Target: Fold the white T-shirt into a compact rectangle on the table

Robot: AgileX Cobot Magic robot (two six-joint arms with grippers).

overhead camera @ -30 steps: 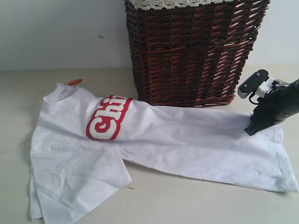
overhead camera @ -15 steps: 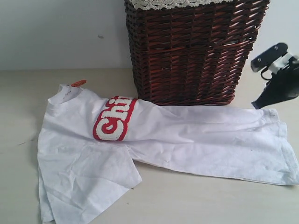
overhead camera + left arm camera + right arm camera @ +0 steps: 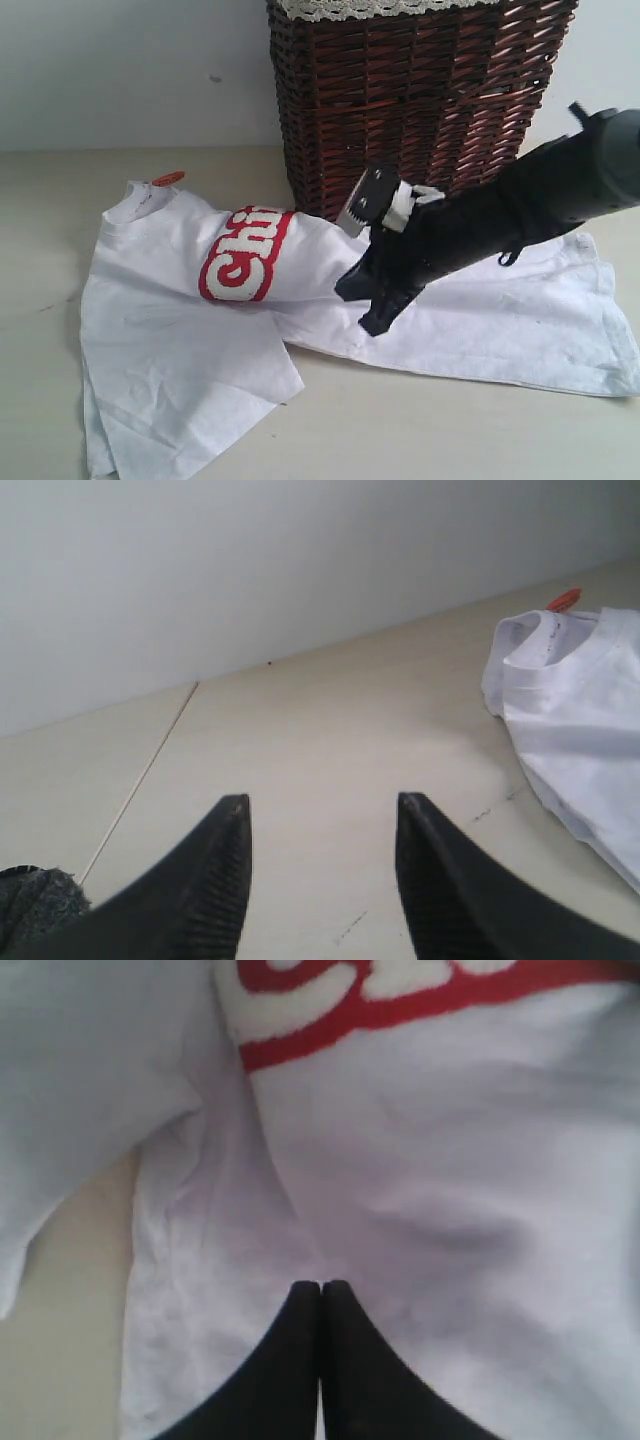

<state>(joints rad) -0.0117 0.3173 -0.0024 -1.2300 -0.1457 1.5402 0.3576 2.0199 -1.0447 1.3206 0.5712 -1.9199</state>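
Note:
The white T-shirt (image 3: 180, 330) lies spread and rumpled on the table (image 3: 420, 430), its red strip with white lettering (image 3: 245, 255) left of centre and an orange neck tag (image 3: 167, 178) at the far left. My right gripper (image 3: 368, 322) is shut with nothing between its fingers and hovers over the shirt's middle, just right of the lettering. In the right wrist view its closed tips (image 3: 320, 1285) point at wrinkled white cloth (image 3: 450, 1160) below the red strip (image 3: 420, 1005). My left gripper (image 3: 320, 802) is open over bare table (image 3: 330, 710), apart from the shirt's collar (image 3: 590, 730).
A dark brown wicker basket (image 3: 410, 110) stands at the back, its base touching the shirt's far edge. A pale wall (image 3: 130, 70) rises behind the table. Bare table lies in front of the shirt and to its left.
The right gripper left the shirt's right hem, lifted off, then swung left over the shirt's middle. The shirt slid slightly right early on and has since lain still.

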